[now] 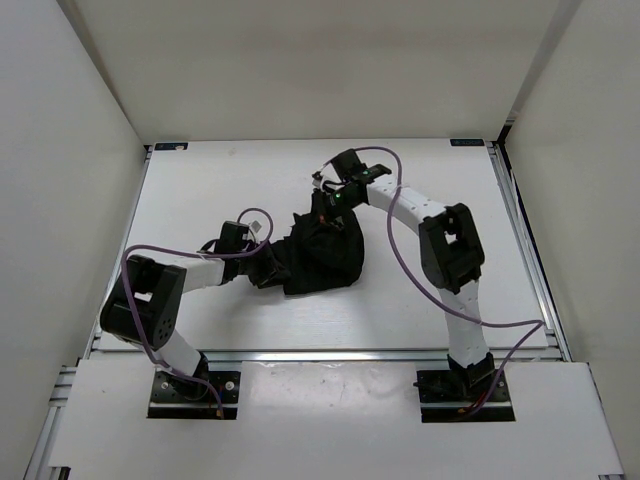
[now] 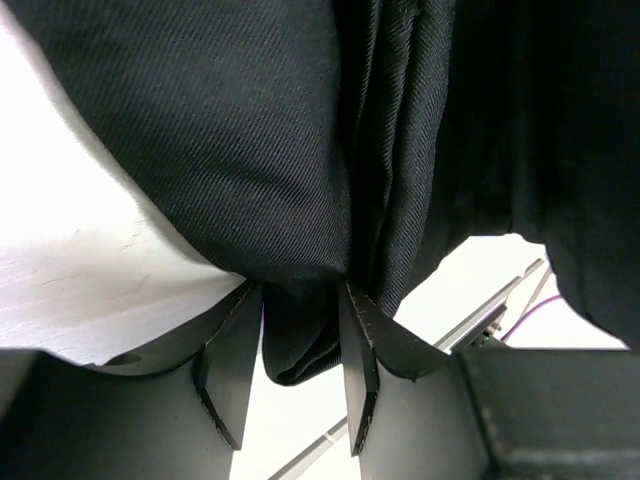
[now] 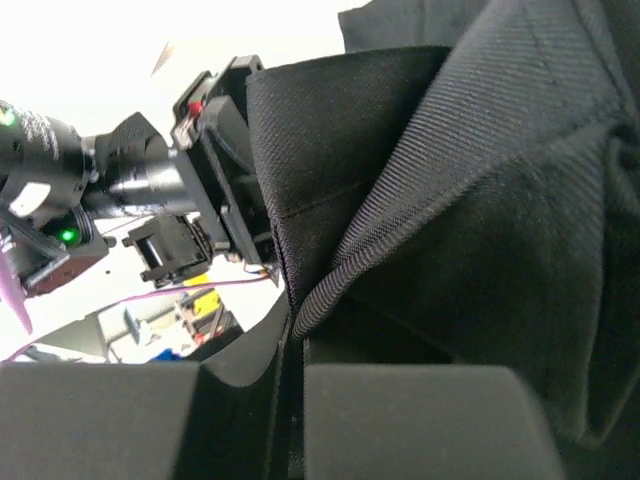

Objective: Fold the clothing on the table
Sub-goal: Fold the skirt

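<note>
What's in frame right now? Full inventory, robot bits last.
clothing: one, black, bunched at mid-table, gripped by the right gripper
table: one, white, metal-rail rim, under everything
walls: white, enclosing the table on left, far and right sides
corner tags: two, black, far table corners
cables: purple, one running along each arm
arms: two, white and black, bases at near edge
left gripper: black, part open around a fold at the clothing's left side
right gripper: black, shut on the clothing's far edge

Bunched clothing (image 1: 325,262) blocks the middle of the table (image 1: 200,185); both far corners lie open.
</note>
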Robot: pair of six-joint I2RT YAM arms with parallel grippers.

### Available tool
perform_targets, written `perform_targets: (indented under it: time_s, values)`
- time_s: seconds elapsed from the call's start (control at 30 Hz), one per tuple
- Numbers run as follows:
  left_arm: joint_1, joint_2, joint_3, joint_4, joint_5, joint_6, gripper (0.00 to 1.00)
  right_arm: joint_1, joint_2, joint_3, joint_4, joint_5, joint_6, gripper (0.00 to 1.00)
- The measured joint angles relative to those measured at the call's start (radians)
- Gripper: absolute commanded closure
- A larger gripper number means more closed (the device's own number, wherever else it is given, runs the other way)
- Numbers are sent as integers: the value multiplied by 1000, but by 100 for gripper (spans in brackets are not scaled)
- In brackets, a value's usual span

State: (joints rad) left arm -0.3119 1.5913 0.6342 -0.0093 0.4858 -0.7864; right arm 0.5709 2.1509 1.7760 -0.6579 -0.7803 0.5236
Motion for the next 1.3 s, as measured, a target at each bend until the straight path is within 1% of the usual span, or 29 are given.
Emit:
perform_targets:
  time_s: [0.07,0.1,0.13,0.17,0.2,0.23,0.27,0.3,0.37,0.47,0.53,0.6,0.7,0.73,0.77,0.83,0.87,0.93,1.03,1.1,1.2,1.3]
  values:
    - [11,-5,-11,9,7,0,52,13,48,43,0,-17,10,100]
    - [18,-8,-18,13,12,0,52,17,69,62,-2,-26,16,96]
    - [26,-12,-23,14,17,0,52,21,93,84,-2,-41,21,89]
    - [34,-16,-27,14,19,1,52,26,115,100,2,-61,31,69]
    - [41,-19,-32,16,21,1,53,27,131,106,10,-85,47,53]
    - [49,-24,-37,16,23,3,52,29,139,106,23,-112,61,39]
    - [58,-30,-40,13,24,5,52,31,142,94,55,-141,78,36]
    - [69,-35,-43,11,23,10,51,32,136,73,99,-166,101,35]
    - [105,-52,-51,3,21,19,52,31,106,4,210,-216,157,37]
    - [184,-88,-55,-22,16,33,52,16,12,-152,404,-276,270,45]
    - [237,-116,-52,-42,14,45,52,-9,-69,-239,496,-297,325,57]
    - [299,-145,-50,-51,17,49,52,-48,-156,-304,550,-306,353,62]
    - [368,-174,-50,-31,59,23,58,-123,-293,-402,608,-306,361,70]
    - [381,-181,-50,-11,83,3,63,-146,-332,-436,621,-304,359,77]
    - [383,-187,-50,11,105,-17,66,-173,-370,-474,624,-300,353,80]
    - [353,-196,-48,71,164,-74,82,-210,-411,-532,616,-287,332,93]
    - [323,-196,-45,109,188,-109,85,-222,-417,-557,603,-278,320,98]
    - [238,-195,-37,201,240,-186,94,-229,-395,-578,557,-259,290,100]
    - [120,-179,-10,319,283,-274,95,-216,-303,-553,487,-235,241,100]
    - [64,-147,24,373,291,-311,98,-196,-215,-505,435,-216,207,100]
    - [19,-78,62,417,280,-331,100,-163,-107,-429,377,-198,174,99]
    - [-4,-16,63,389,247,-311,100,-136,-55,-391,340,-186,149,100]
